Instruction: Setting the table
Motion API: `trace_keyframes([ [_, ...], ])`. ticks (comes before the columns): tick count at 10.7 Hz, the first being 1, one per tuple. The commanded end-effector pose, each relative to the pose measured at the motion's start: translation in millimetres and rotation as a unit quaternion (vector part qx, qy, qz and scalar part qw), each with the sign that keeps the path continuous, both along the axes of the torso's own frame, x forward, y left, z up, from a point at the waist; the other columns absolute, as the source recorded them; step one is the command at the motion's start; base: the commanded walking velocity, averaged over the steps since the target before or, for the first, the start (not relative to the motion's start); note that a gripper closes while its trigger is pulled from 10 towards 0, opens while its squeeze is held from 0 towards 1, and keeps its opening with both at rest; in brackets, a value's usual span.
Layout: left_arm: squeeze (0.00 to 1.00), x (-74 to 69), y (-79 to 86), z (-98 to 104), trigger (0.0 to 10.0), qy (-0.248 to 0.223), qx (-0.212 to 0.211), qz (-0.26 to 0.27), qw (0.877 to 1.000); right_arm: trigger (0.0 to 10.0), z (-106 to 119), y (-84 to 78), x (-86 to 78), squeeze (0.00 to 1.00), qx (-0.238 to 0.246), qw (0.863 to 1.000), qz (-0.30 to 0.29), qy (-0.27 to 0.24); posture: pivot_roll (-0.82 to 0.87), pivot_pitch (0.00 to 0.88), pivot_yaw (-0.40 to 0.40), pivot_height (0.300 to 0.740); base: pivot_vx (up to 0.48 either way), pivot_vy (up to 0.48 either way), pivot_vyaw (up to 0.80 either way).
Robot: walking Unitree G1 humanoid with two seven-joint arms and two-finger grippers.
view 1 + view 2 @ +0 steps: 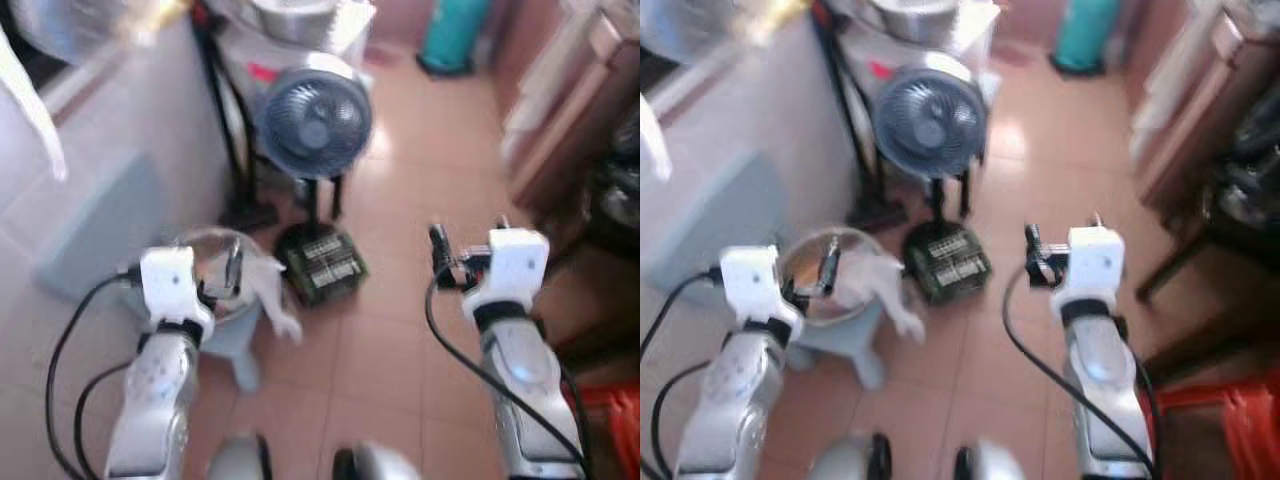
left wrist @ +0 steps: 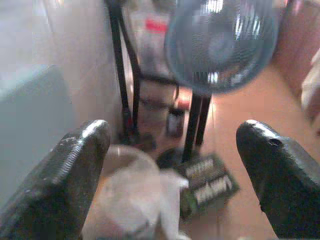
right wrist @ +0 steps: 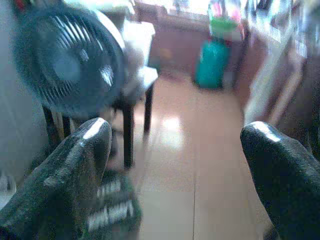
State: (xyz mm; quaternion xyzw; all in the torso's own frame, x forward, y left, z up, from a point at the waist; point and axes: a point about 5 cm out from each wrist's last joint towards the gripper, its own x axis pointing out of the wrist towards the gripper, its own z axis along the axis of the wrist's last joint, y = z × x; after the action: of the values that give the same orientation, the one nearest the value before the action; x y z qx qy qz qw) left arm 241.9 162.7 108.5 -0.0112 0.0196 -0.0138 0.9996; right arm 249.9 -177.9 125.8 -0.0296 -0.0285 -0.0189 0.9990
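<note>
- Overall: head views blurred; both arms raised fwd over tiled floor point(image 1: 400, 360), nothing held.
- Left pincer point(image 2: 175, 165): fingers point(image 2: 65, 180) spread wide, empty; hovers above a clear plastic bowl point(image 1: 205, 255).
- Right pincer point(image 3: 175, 165): fingers point(image 3: 70, 175) spread wide, empty; over bare floor, well apart from the bowl.
- Clear plastic bowl: sits on a low pale-blue stool point(image 1: 235, 345) in front of left arm; clear/white plastic wrap point(image 1: 270, 290) hangs over its rim on the side toward the robot's right. Contents: cannot tell.
- Dark green box point(image 1: 322, 262) w/ white lettering: flat on floor, just beside stool, between bowl and fan legs.
- Round blue-grey fan point(image 1: 315, 125): upright on black legs, beyond the box.
- Black-framed stand point(image 1: 235, 130) behind fan, pale items on top, red label; detail too blurred.
- Pale wall/cabinet face point(image 1: 90, 190) on robot's left w/ grey-blue panel.
- Teal container point(image 1: 452, 35): far end of floor.
- Dark wood furniture point(image 1: 1200, 150) on robot's right; red item point(image 1: 1230, 420) near right arm, low corner.
- Tableware for setting: only the bowl is recognisable.
</note>
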Motion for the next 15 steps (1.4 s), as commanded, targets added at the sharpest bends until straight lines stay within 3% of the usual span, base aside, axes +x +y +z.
trace_keyframes([
  [1, 0.0, -0.1, 2.3, -1.8, 10.0, 0.007, -0.003, 0.005, 1.0, 10.0, -2.2, 0.3, -2.0, 0.0, 0.021, 1.0, 0.003, 0.005, -0.04, 0.24, -0.02, 0.74, 0.0, 0.0, 0.0],
  [3, 0.0, -4.0, 2.1, 1.7, 10.0, 0.033, -0.007, 0.006, 0.999, 10.0, 0.4, -0.9, -8.1, 0.0, 0.006, 1.0, 0.001, 0.022, -0.04, 0.241, -0.019, 0.74, 0.0, 0.0, 0.0],
  [6, 0.0, -8.3, 5.4, -2.1, 10.0, 0.045, 0.0, 0.007, 0.999, 10.0, -9.1, -8.5, -13.0, 0.0, 0.027, 0.999, -0.009, 0.031, -0.03, 0.212, -0.004, 0.74, 0.0, 0.0, -0.15],
  [10, 0.0, 20.1, 5.8, 3.7, 10.0, 0.009, 0.024, 0.022, 0.999, 10.0, -0.6, 6.4, 20.1, 0.0, 0.008, 1.0, 0.021, -0.014, -0.01, 0.082, 0.005, 0.74, 0.0, 0.0, 0.0],
  [15, 0.0, 28.2, 4.3, 7.0, 10.0, -0.008, 0.017, 0.027, 0.999, 10.0, -3.3, 5.5, 24.3, 0.0, -0.01, 0.999, 0.027, -0.017, -0.02, 0.102, -0.01, 0.74, 0.0, 0.057, -0.16],
])
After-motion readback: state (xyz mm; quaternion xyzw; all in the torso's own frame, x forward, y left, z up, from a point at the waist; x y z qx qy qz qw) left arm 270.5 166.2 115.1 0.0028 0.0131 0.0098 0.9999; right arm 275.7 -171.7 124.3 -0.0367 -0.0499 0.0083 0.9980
